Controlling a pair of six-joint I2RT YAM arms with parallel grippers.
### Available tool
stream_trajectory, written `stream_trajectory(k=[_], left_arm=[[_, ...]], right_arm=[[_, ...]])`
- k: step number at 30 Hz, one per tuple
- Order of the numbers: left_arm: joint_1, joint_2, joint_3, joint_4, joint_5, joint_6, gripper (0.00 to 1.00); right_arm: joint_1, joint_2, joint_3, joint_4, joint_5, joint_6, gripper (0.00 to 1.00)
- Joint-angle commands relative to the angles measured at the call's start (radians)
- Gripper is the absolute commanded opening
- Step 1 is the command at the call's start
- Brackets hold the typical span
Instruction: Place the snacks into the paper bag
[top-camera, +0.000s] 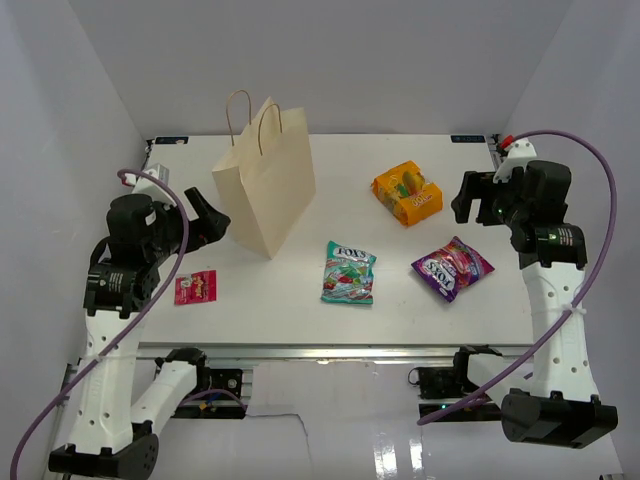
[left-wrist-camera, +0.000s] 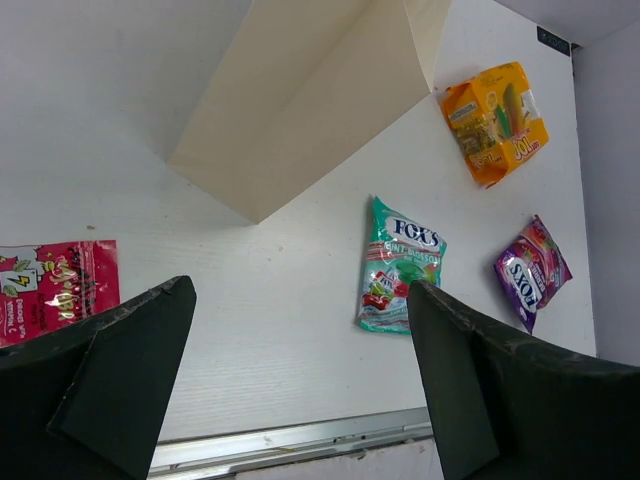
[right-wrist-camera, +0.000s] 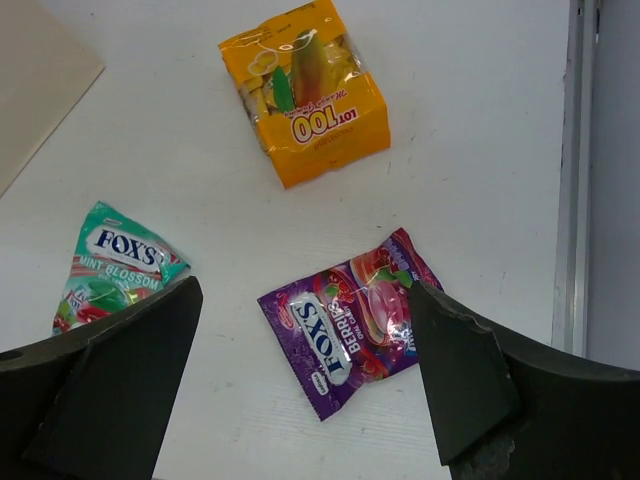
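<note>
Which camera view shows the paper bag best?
The top external view: there the paper bag is seen whole and upright. The left wrist view shows only its lower part; the right wrist view shows only a small piece.

paper bag (top-camera: 265, 190): upright on the table (top-camera: 300, 320), upper left of centre in the top view
small sachet (top-camera: 195, 287): flat, lower left of the paper bag, apart from it
mint packet (top-camera: 349, 272): centre, lower right of the paper bag
berries packet (top-camera: 452, 267): right of the mint packet
blocky pack (top-camera: 407, 192): upper right, behind both packets

The teal bag (right-wrist-camera: 120, 268) reads "FOX'S MINT BLOSSOM", the purple bag (right-wrist-camera: 350, 320) "FOX'S BERRIES", the orange pack (right-wrist-camera: 305, 90) "LOT 100".
</note>
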Motion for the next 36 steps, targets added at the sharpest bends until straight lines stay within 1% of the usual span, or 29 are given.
stream_trajectory(k=[1,2,3,4,5,6,7,9,11,12,14,16,17,19,20,22,26,32,35,36], left_arm=[[0.001,-0.026,0.003,-0.026,-0.027,-0.021,0.98],[-0.001,-0.029,0.006,-0.029,-0.028,-0.027,0.98],[-0.001,-0.03,0.013,-0.034,-0.032,-0.035,0.98],[-0.001,-0.03,0.02,-0.047,-0.033,-0.056,0.98],[-0.001,-0.026,0.026,-0.054,-0.035,-0.067,0.98],[-0.001,-0.025,0.041,-0.061,-0.036,-0.078,0.98],[-0.001,-0.022,0.047,-0.075,-0.041,-0.105,0.98],[-0.001,-0.022,0.058,-0.09,-0.044,-0.131,0.98],[-0.001,-0.02,0.075,-0.121,-0.067,-0.166,0.98],[-0.001,-0.013,0.082,-0.141,-0.08,-0.217,0.98],[-0.001,0.022,0.115,-0.277,-0.13,-0.306,0.98],[-0.001,0.047,0.132,-0.357,-0.148,-0.36,0.98],[-0.001,0.058,0.142,-0.397,-0.207,-0.386,0.98],[-0.001,0.078,0.152,-0.507,-0.257,-0.437,0.98],[-0.001,0.076,0.138,-0.517,-0.292,-0.434,0.98],[0.001,0.04,0.104,-0.517,-0.305,-0.446,0.98],[0.001,0.02,0.02,-0.514,-0.324,-0.475,0.98],[0.001,0.018,-0.084,-0.408,-0.351,-0.475,0.98],[-0.001,0.015,-0.17,-0.362,-0.346,-0.507,0.98],[0.001,0.012,-0.192,-0.324,-0.335,-0.515,0.98]], right_arm=[[-0.004,-0.004,0.033,0.04,-0.04,-0.01,0.9],[-0.004,-0.006,0.034,0.047,-0.063,-0.036,0.9],[-0.004,-0.007,0.04,0.044,-0.153,-0.08,0.9],[-0.004,-0.011,0.051,0.032,-0.217,-0.24,0.9],[-0.004,-0.011,0.059,0.003,-0.285,-0.32,0.9],[-0.004,-0.005,0.065,-0.032,-0.354,-0.347,0.9],[-0.004,0.003,0.078,-0.047,-0.379,-0.378,0.9],[-0.004,0.028,0.092,-0.104,-0.461,-0.402,0.9],[-0.004,0.037,0.098,-0.123,-0.503,-0.415,0.9],[-0.004,0.054,0.103,-0.133,-0.546,-0.424,0.9],[-0.004,0.093,0.137,-0.211,-0.586,-0.424,0.9],[-0.004,0.103,0.141,-0.222,-0.6,-0.422,0.9],[-0.004,0.1,0.129,-0.222,-0.603,-0.419,0.9],[-0.004,0.097,0.117,-0.221,-0.614,-0.421,0.9],[-0.004,0.097,0.112,-0.221,-0.615,-0.418,0.9],[-0.004,0.103,0.095,-0.221,-0.625,-0.413,0.9],[-0.004,0.124,0.071,-0.215,-0.649,-0.407,0.91],[-0.004,0.144,0.068,-0.215,-0.683,-0.405,0.91],[-0.004,0.14,0.056,-0.215,-0.684,-0.407,0.91],[-0.004,0.138,0.052,-0.215,-0.683,-0.41,0.91]])
